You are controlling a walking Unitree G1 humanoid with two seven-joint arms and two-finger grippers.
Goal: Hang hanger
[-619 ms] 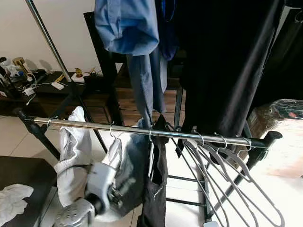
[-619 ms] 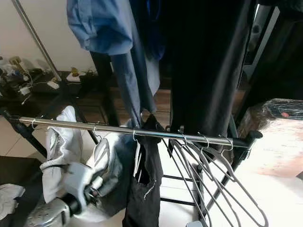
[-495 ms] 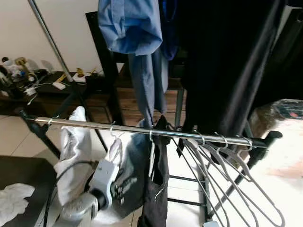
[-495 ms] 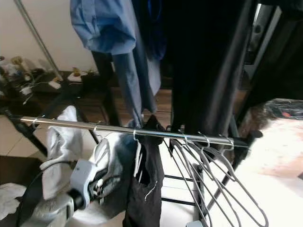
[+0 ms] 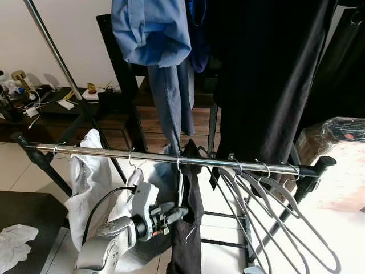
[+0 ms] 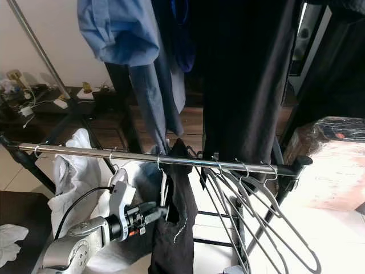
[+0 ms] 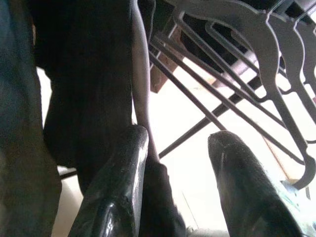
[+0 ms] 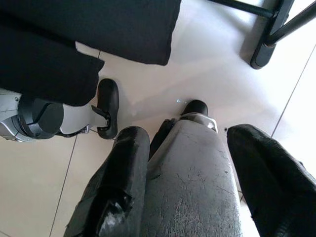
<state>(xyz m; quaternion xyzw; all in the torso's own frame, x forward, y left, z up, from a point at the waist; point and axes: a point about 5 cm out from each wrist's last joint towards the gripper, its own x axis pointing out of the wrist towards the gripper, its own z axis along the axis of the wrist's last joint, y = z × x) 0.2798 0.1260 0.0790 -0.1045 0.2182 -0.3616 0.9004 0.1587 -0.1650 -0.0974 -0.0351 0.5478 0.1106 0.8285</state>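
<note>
A silver clothes rail (image 5: 114, 153) runs across in front of me. Several empty grey hangers (image 5: 274, 197) hang in a bunch at its right end. A black garment (image 5: 191, 228) hangs from a hook near the middle, and a white garment (image 5: 91, 182) hangs further left. My left gripper (image 5: 181, 212) is raised below the rail, pointing right, its tips at the black garment's left edge. In the left wrist view its fingers (image 7: 121, 168) stand open with nothing between them, the black garment beside them and the grey hangers (image 7: 256, 44) beyond. My right gripper (image 8: 185, 133) hangs open over the floor.
A blue shirt (image 5: 154, 34) and dark clothes (image 5: 268, 74) hang from a higher rail, draping close above the lower one. The rack's black legs (image 5: 296, 197) stand at right. A low cabinet (image 5: 63, 114) with small items is at back left. A wrapped bundle (image 5: 342, 148) lies right.
My left arm has swung its gripper from beside the white garment rightward to the black garment's edge. The camera shifted slightly.
</note>
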